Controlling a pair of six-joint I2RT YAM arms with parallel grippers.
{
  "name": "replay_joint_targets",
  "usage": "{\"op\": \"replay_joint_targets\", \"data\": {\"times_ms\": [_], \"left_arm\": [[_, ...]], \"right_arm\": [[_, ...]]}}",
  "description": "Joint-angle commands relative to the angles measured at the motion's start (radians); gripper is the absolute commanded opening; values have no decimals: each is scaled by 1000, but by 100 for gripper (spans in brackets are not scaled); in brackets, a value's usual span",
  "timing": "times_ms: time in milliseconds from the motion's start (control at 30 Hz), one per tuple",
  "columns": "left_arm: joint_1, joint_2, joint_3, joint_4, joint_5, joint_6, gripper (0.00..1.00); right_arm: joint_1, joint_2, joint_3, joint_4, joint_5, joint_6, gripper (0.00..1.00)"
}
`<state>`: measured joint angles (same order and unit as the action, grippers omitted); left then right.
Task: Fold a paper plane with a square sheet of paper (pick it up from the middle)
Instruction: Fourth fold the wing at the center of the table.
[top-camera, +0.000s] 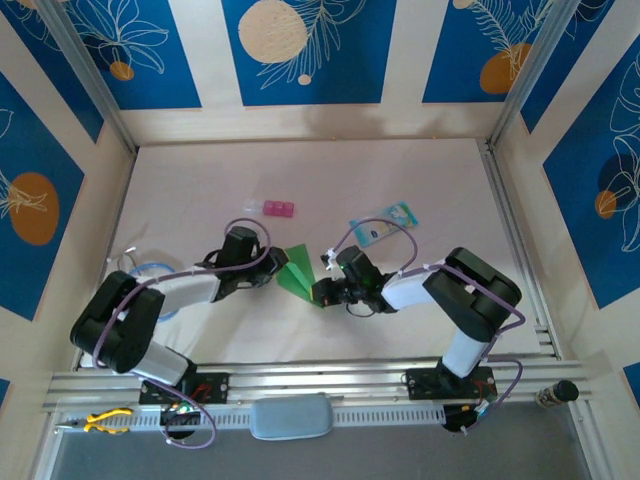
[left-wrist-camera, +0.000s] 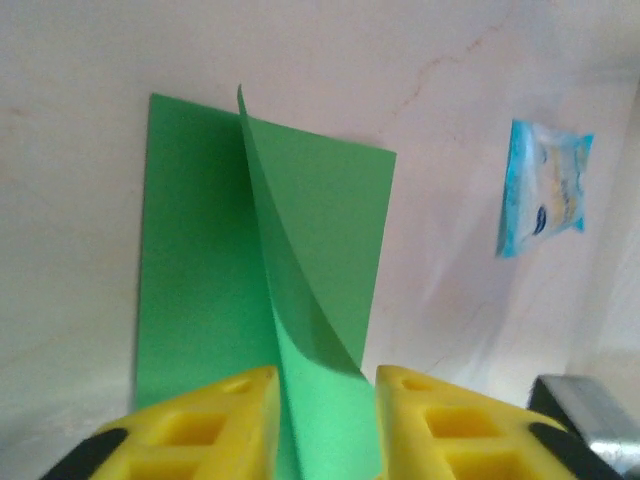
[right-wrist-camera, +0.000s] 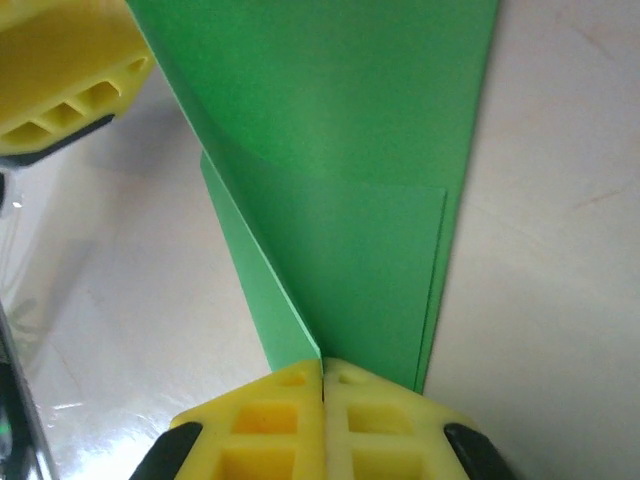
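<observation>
The right claw (right-wrist-camera: 322, 368) is seen fully closed, and an edge of the square sheet of paper (right-wrist-camera: 340, 150) is pinched between its yellow tips. The green sheet is spread ahead of this claw, partly folded, with one flap raised from the table (right-wrist-camera: 560, 250). The left claw (left-wrist-camera: 325, 390) is held partly open. The raised flap passes through the gap between its jaws, and it cannot be told if the flap is touched. A pale blue packet (left-wrist-camera: 545, 185) is lying further ahead of the left claw, to its right.

High rear overhead view; both wrist views close, at opposite ends of the green paper (left-wrist-camera: 200, 250).
</observation>
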<state>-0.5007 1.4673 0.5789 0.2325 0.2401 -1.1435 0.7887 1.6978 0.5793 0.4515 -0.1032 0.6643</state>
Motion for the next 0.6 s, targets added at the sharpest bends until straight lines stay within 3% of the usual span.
{"op": "replay_joint_targets", "data": {"times_ms": [0,200,567], "left_arm": [[-2,-78,16,-83,-74,29,46],[10,-43,57,-153,-30,32,60],[17,10,93,-227,-30,8,60]], "right_arm": [[15,-41,-4,-40,52,-117,1],[52,-45,11,-48,109,-271,1],[141,-66,8,-37,292,-475,1]]}}
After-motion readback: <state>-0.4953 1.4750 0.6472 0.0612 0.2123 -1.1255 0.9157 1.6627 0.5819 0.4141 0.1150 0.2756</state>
